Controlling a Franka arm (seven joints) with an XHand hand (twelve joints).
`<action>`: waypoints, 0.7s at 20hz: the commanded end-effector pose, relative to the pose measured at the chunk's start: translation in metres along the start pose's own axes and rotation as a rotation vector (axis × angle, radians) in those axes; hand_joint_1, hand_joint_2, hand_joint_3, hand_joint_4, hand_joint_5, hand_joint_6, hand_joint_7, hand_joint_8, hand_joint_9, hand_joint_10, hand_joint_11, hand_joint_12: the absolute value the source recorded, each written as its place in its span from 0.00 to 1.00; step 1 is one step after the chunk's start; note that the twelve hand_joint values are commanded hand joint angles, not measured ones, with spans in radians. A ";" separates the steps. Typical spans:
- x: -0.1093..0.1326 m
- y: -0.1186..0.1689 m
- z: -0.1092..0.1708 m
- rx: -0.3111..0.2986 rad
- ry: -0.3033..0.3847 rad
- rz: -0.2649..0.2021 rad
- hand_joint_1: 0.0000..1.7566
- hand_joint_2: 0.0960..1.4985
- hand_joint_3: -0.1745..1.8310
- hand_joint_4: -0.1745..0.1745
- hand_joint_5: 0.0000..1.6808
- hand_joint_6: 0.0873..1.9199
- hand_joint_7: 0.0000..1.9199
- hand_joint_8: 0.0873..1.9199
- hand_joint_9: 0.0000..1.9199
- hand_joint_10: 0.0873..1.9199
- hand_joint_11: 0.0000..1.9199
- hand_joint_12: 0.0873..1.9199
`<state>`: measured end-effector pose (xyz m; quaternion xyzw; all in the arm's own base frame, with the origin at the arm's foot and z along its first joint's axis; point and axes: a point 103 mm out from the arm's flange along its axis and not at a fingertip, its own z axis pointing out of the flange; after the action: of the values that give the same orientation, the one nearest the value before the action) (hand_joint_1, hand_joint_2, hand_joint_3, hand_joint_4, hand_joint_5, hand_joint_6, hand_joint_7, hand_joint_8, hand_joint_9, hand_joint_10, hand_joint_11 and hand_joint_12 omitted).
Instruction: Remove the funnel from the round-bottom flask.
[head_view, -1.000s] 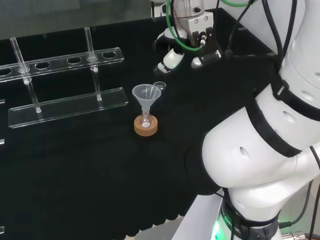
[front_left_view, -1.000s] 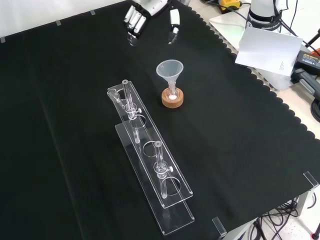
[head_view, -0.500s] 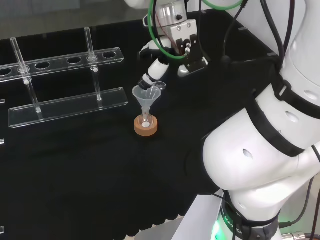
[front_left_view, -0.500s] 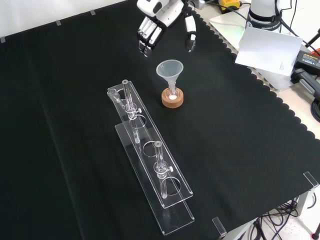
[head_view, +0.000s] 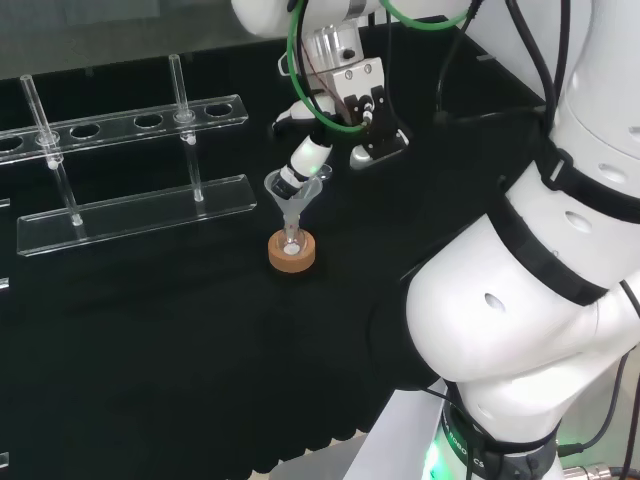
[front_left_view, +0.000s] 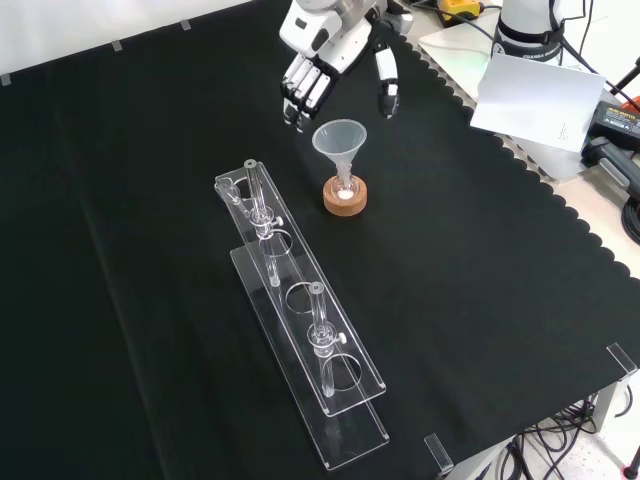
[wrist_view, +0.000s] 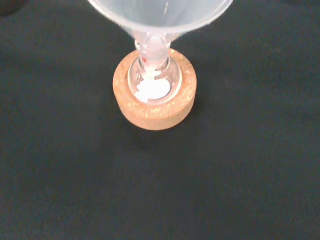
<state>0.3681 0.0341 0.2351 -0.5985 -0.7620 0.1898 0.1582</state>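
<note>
A clear plastic funnel (front_left_view: 340, 141) (head_view: 292, 198) (wrist_view: 160, 15) stands with its stem in the neck of a small round-bottom flask (wrist_view: 152, 80) (front_left_view: 344, 189). White matter lies in the bottom of the flask. The flask rests in a cork ring (head_view: 292, 252) (front_left_view: 345, 197) (wrist_view: 155, 107). The hand (front_left_view: 325, 60) (head_view: 335, 95) hangs open just beyond the funnel in the front view, its fingers (front_left_view: 302, 95) and thumb (front_left_view: 387, 92) spread to either side of the funnel's rim. In the head view one finger (head_view: 303, 160) reaches down to the rim. Whether it touches the rim, I cannot tell.
A clear plastic tube rack (front_left_view: 300, 335) (head_view: 130, 205) lies left of the flask in the head view, with two glass tubes (front_left_view: 258, 205) (front_left_view: 320, 335) standing in it. White paper (front_left_view: 535, 95) and cables lie off the cloth's right edge in the front view.
The hand has come down and toward the funnel, from well behind it to just over its rim. Funnel, flask and rack have not moved.
</note>
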 end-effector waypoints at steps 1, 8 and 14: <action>0.005 0.006 0.011 0.000 -0.002 -0.051 0.29 0.37 0.22 0.54 0.03 0.00 0.00 0.06 0.00 0.32 0.03 0.82; 0.015 0.016 0.015 0.054 -0.039 -0.102 0.37 0.36 0.20 0.71 0.00 0.00 0.00 0.00 0.00 0.38 0.10 0.82; 0.010 0.023 0.024 0.070 -0.066 -0.088 0.44 0.36 0.23 0.72 0.00 0.00 0.00 0.00 0.00 0.40 0.13 0.80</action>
<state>0.3692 0.0488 0.2099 -0.5545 -0.7866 0.2122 0.1695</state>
